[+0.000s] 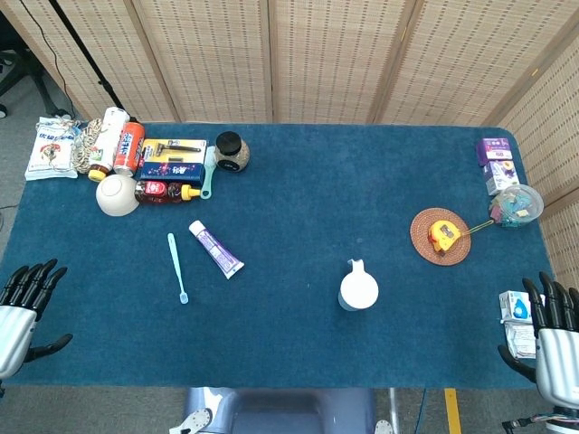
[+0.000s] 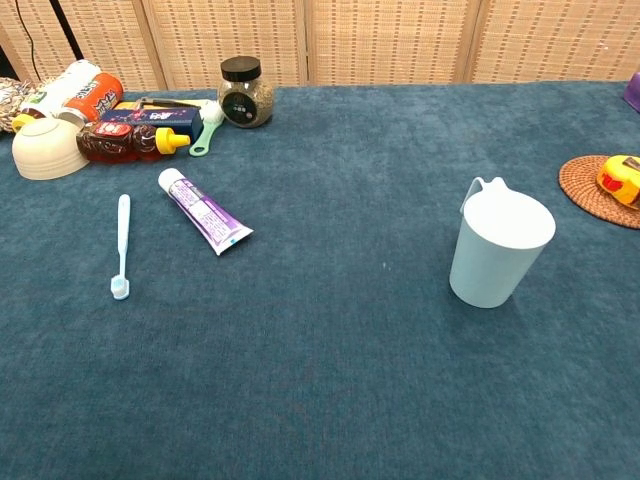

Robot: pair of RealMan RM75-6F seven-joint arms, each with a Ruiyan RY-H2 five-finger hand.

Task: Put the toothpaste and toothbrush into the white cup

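Observation:
A white cup (image 1: pixel 358 289) (image 2: pixel 497 248) stands upright on the blue table, right of centre near the front. The toothpaste tube (image 1: pixel 216 249) (image 2: pixel 204 210), white and purple, lies flat to the left. Left of it lies a light blue toothbrush (image 1: pixel 176 267) (image 2: pixel 121 245). My left hand (image 1: pixel 23 310) hangs open at the table's front left corner, far from both. My right hand (image 1: pixel 554 337) is open at the front right corner, away from the cup. Neither hand appears in the chest view.
At the back left sit a cream bowl (image 1: pixel 117 195), a red sauce bottle (image 1: pixel 163 191), cans, a razor pack and a dark-lidded jar (image 1: pixel 231 151). A woven coaster with a yellow tape measure (image 1: pixel 441 236) lies at the right. Small boxes (image 1: pixel 517 318) sit by my right hand.

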